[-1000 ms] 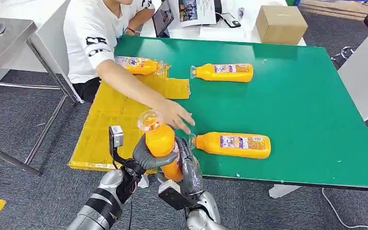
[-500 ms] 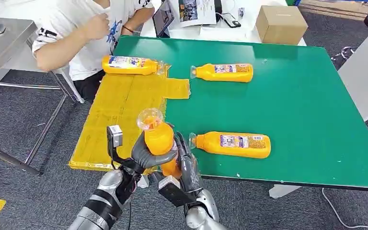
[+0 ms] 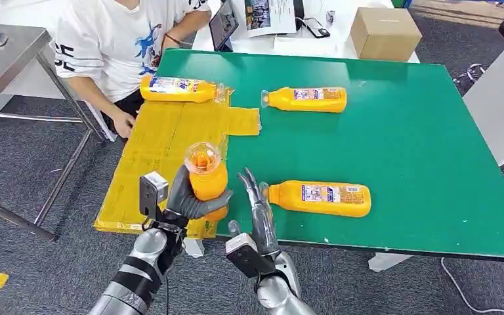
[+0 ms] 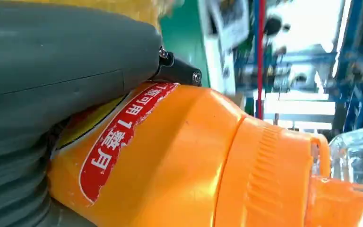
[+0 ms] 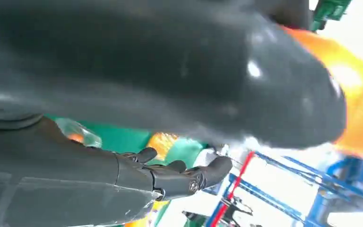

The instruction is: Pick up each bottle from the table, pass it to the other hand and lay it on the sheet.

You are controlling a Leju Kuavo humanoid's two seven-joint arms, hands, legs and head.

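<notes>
Holding: one orange bottle (image 3: 207,177), upright, cap up, wrapped by the left hand (image 3: 187,200) above the near edge of the yellow sheet (image 3: 154,147). Right hand (image 3: 257,200): fingers spread and straight, holding nothing, just beside the bottle but apart from it. Step in hand, by judgement: laying the bottle on the sheet. To do it well, tip it onto its side low over bare sheet, well apart from the bottle already lying at the sheet's far end (image 3: 178,88), and release only once it rests, since a round body may roll. Remaining on the green bench (image 3: 400,144): near bottle (image 3: 318,198), far bottle (image 3: 305,99). A person (image 3: 125,39) sits at the far corner.
</notes>
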